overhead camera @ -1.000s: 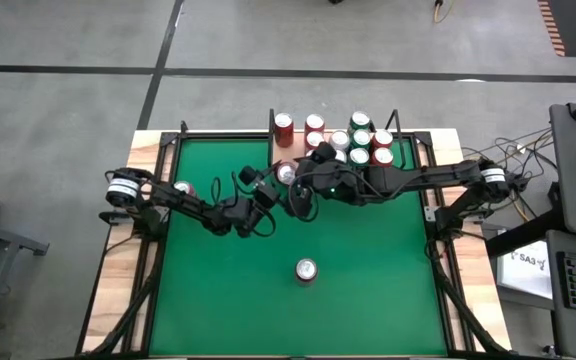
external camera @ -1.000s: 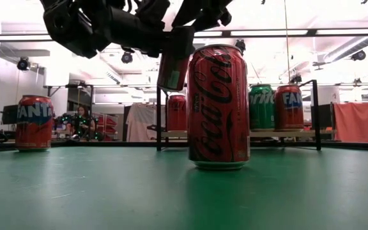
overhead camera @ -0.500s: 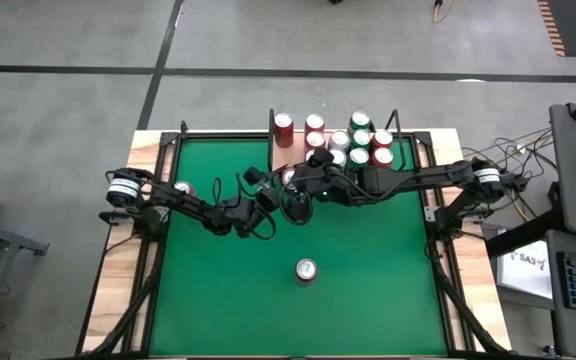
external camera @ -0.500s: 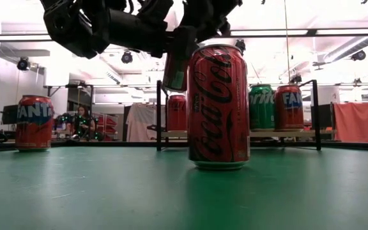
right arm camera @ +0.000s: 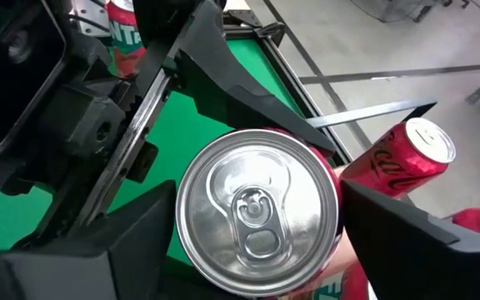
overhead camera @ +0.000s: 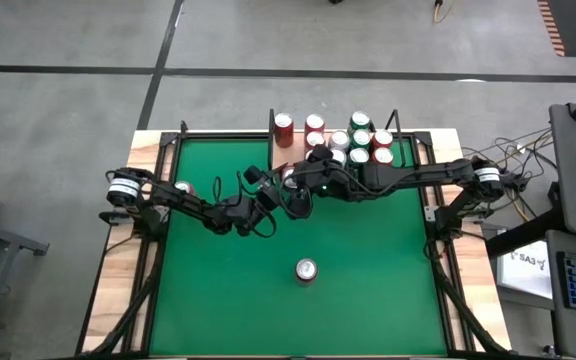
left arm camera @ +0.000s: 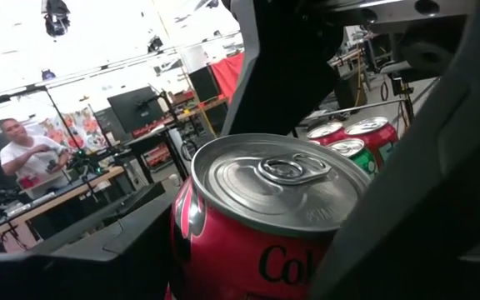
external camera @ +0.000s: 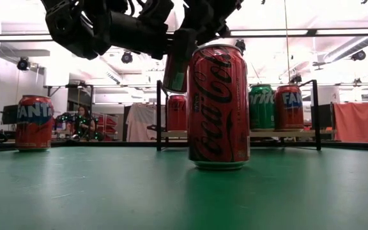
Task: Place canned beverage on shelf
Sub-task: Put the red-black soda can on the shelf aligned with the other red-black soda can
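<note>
a red can (overhead camera: 290, 176) hangs in the air above the middle of the desk (overhead camera: 368, 290), tilted a little in the low view, short of the shelf (external camera: 280, 133). the left pincer (overhead camera: 274, 190) is clamped on it, its dark fingers (left arm camera: 440, 167) pressed to the can's sides (the silver top and pull tab fill its wrist view). the right pincer (overhead camera: 304, 180) reaches in from the shelf side and sits around the same can; whether it grips or only brackets it, i cannot tell. the shelf stands at the desk's far edge, with a sprite (external camera: 261, 107), a red tin (external camera: 177, 112) and more on it. a coke (external camera: 219, 105) stands upright alone on the near half of the desk. a fanta (external camera: 34, 122) stands by the left arm's base.
</note>
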`<state>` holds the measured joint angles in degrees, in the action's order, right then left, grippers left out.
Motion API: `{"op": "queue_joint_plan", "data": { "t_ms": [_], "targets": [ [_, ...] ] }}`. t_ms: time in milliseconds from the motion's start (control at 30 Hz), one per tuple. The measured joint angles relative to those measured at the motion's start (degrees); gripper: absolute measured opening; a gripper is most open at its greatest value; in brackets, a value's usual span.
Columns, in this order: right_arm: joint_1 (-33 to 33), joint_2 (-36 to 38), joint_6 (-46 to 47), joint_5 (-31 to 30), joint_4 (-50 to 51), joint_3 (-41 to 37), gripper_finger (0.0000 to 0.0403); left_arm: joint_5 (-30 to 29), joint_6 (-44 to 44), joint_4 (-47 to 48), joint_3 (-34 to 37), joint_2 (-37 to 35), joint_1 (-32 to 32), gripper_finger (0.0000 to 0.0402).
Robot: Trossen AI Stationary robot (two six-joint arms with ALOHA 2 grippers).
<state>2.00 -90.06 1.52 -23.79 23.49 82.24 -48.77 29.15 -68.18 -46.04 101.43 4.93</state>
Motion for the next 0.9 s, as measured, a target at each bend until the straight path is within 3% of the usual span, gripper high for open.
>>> {"op": "queue_joint_plan", "data": {
  "t_ms": [133,267,900],
  "targets": [
    [0.0,0.0,0.0,0.0,0.0,0.0,0.0275,0.0,-0.2,0.0,0.0,0.0,0.0,0.0306],
    [0.1,0.0,1.0,0.1,0.1,0.0,0.0274,0.4,-0.5,-0.4,0.0,0.0,0.1,0.0325],
    [2.0,-0.1,1.8,2.2,0.2,-0.1,0.0274,-1.9,-1.7,2.4,0.0,-0.1,0.1,0.0324]
  ]
}}
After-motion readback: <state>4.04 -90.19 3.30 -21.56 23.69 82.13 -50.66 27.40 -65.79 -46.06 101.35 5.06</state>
